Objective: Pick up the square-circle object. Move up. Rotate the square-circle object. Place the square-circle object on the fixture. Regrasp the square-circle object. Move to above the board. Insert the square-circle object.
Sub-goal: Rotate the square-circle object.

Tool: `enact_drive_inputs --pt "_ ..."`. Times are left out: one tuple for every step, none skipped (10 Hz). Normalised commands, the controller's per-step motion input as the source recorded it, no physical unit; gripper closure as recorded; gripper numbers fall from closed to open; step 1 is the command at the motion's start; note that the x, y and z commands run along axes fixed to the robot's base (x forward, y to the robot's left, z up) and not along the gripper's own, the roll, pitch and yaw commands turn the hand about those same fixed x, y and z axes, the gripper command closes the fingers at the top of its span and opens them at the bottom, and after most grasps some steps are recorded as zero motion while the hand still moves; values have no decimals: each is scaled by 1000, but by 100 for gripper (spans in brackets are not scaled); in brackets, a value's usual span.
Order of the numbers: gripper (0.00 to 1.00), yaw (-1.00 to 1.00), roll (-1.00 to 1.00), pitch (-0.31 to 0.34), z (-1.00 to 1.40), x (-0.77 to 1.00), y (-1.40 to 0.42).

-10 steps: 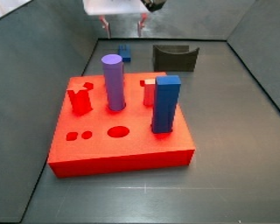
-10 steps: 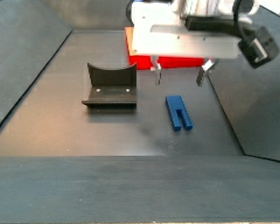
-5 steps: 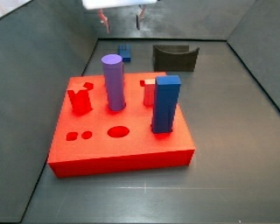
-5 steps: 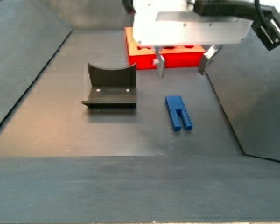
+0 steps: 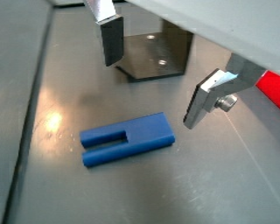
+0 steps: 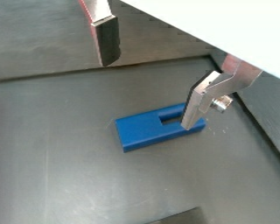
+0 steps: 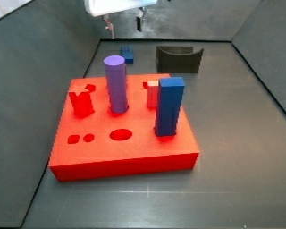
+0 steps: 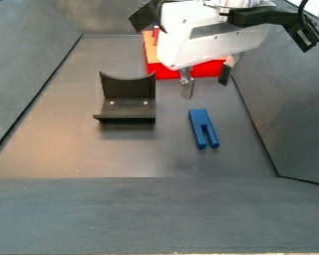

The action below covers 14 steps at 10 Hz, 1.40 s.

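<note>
The gripper (image 8: 203, 83) hung above the square-circle object (image 8: 202, 128), jaws parted and empty; the board (image 7: 121, 134) held two tall posts.

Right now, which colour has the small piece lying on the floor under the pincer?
Blue. The square-circle object shows best in a wrist view, below the open pincer.

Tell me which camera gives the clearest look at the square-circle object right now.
A wrist view: the square-circle object lies whole on the floor below the open pincer, slot visible. Another wrist view has a finger overlapping it. A side view shows it small; in another it is in plain view.
</note>
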Motion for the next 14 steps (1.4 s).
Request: enact_drive_inputs --pt "0 1000 1 -3 -47 31 -3" --pt "0 1000 1 -3 -43 32 -2" --pt "0 1000 1 -3 -42 33 -2" --pt "0 1000 1 -3 -41 33 -2" --pt "0 1000 1 -3 -40 33 -2" --pt "0 1000 1 -4 -40 34 -2" --pt "0 1000 2 -4 -40 34 -2" --pt "0 1000 2 -4 -39 34 -2" --pt "0 1000 2 -4 -39 34 -2" --pt "0 1000 2 -4 -39 34 -2" --pt "0 1000 2 -4 -39 34 -2" --pt "0 1000 2 -4 -39 34 -2" --pt "0 1000 2 -5 -38 34 -2" --pt "0 1000 2 -5 -38 34 -2"
